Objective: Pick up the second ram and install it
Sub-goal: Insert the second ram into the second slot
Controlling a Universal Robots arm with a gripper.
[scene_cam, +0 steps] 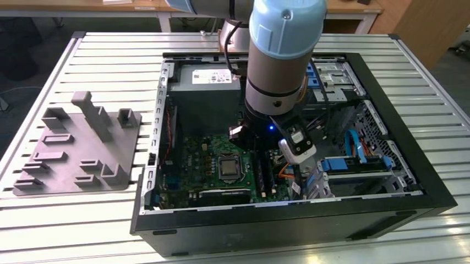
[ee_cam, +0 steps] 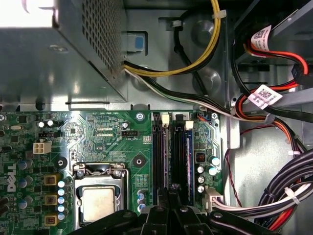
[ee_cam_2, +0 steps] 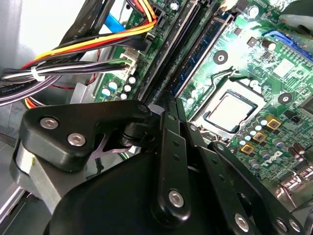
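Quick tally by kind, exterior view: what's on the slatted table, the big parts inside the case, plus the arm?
Open computer case: 1
Green motherboard: 1
Grey power supply box: 1
Grey fixture tray: 1
Robot arm: 1
Total: 5

table: slatted metal [scene_cam: 88, 220] | desk: wooden [scene_cam: 147, 8] | floor: dark [scene_cam: 22, 49]
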